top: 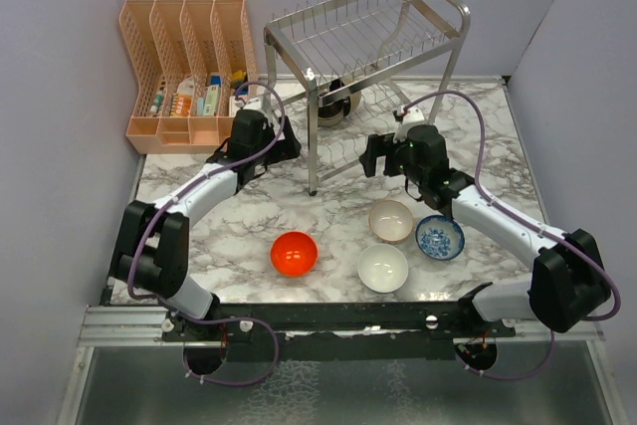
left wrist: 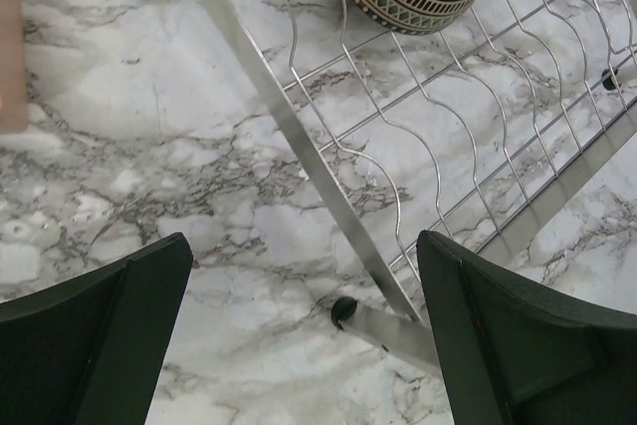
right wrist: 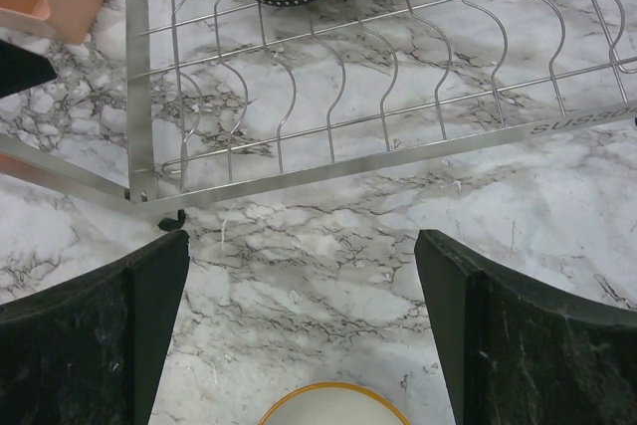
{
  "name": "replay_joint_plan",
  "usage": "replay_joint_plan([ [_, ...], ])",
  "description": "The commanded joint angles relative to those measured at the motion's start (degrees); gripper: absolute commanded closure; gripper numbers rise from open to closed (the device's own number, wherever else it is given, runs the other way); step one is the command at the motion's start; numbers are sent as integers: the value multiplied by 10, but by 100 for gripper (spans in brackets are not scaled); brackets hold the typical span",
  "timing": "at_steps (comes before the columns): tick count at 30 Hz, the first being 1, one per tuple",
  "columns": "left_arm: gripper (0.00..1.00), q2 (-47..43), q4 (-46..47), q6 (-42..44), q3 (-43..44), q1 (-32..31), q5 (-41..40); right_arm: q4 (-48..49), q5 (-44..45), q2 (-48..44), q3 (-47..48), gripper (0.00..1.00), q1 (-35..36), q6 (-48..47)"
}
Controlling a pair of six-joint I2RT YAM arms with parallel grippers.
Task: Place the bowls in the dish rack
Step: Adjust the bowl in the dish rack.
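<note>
Progress: two of six bowls look loaded; four wait on the bench [top: 239, 236], so most of the job is left.
Rack: the dish rack [top: 370, 39] stands at the far middle of the bench, and its upper tier shows only bare wires from above.
Loaded: the dark brown bowl [top: 338, 103] sits beside another bowl on the lower tier, toward the far left of it, leaning among the wires with its patterned band showing in both wrist views.
Waiting, left: the red-orange bowl [top: 295, 253] stands mouth up near the front edge, well apart from the rack.
Waiting, right: the beige-pink bowl [top: 391, 220], the white bowl [top: 383, 268] and the blue-patterned bowl [top: 439, 237] cluster mouth up in front of the rack. Whether the beige-pink and blue-patterned rims touch, I cannot tell.
Left arm: the left end effector [left wrist: 304, 246] hangs with its jaws spread wide and nothing between them, over bare marble at the rack's front left leg.
Right arm: the right end effector [right wrist: 302, 236] is likewise spread and carrying nothing, just in front of the lower tier, with the beige-pink bowl's rim at the near edge of its view.
Likely next: the bowls already in the rack seem the nearest candidates for the right arm.
Bystander: the peach organiser [top: 184, 62] stands far left and is no target.
</note>
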Motion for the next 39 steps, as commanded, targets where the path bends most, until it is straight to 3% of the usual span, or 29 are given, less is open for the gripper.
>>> replay_joint_plan([
  [1, 1, -73, -8, -27, -47, 12, -9, 35, -23, 26, 30, 5, -3, 1],
  [9, 1, -185, -71, -16, -76, 33, -24, 92, -38, 111, 75, 9, -3, 66],
  [17, 1, -236, -117, 24, -83, 37, -48, 158, -67, 226, 140, 22, 0, 162],
  [22, 1, -245, -125, 31, -91, 38, -59, 201, -86, 272, 170, 35, 2, 185],
  [25, 1, -247, -118, 28, -101, 38, -58, 225, -95, 294, 187, 38, 5, 186],
  [28, 1, -250, -112, 26, -110, 38, -53, 247, -103, 318, 201, 53, 7, 186],
  [39, 1, -255, -100, 22, -120, 39, -52, 386, -159, 391, 233, 55, 13, 123],
])
